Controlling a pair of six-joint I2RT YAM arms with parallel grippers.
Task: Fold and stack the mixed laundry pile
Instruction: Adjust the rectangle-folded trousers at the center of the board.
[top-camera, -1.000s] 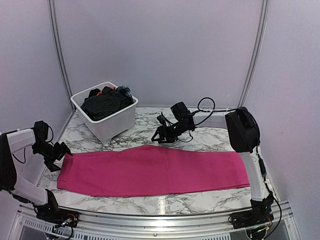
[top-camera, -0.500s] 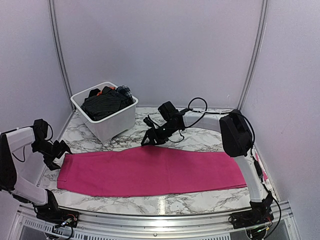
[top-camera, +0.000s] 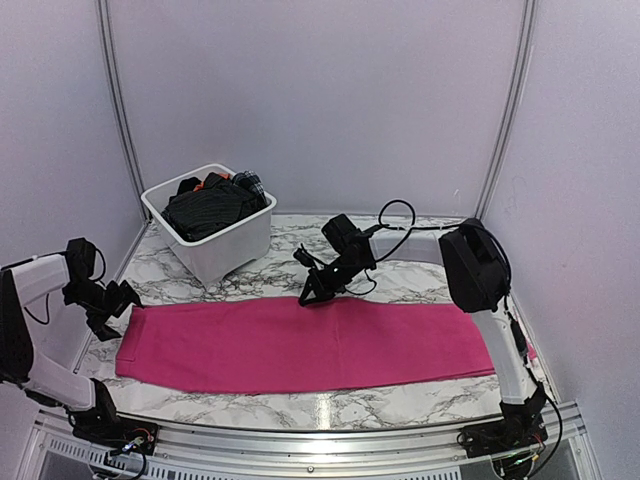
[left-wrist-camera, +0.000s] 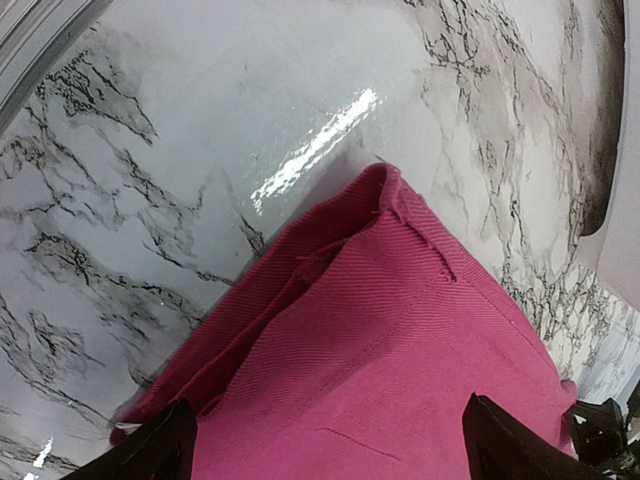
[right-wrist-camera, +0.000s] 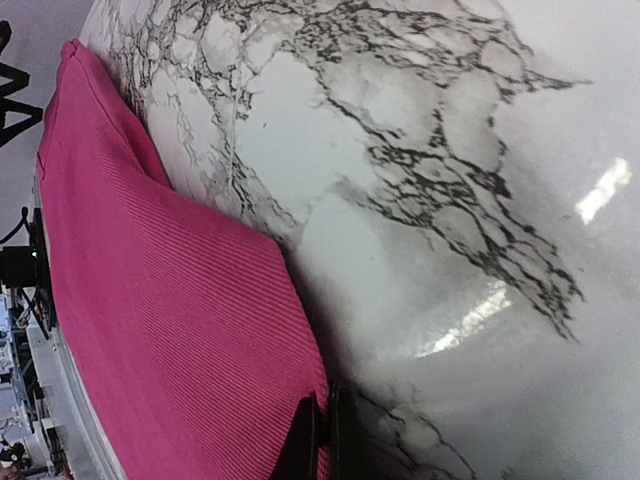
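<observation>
We see one magenta-pink cloth (top-camera: 300, 345) lying flat on the marble worktop (top-camera: 420, 280), on the near side of the white tub (top-camera: 235, 250). Its long axis runs left to right. One short end lies out past the tub's left corner, and the other lies far off to the tub's right. We count one tub, and the other pieces of the laundry pile are bundled inside it. There is one black pinstriped shirt (top-camera: 208, 210) on top, one scrap of orange garment (top-camera: 207, 181) at the tub's back rim, and one small plaid piece (top-camera: 252, 183) at its back right corner. There are two arms. The left fingers (left-wrist-camera: 165, 450) are spread wide, nearer than the tub and to its left. The cloth's left corner, with its layers gaping a little, lies between and just beyond them, and we see no contact. The right fingers (right-wrist-camera: 305, 445) are to the tub's right and slightly nearer than it. They are drawn close together, tips down at the cloth's far long edge about midway along. We cannot tell whether any fabric is caught between them.
</observation>
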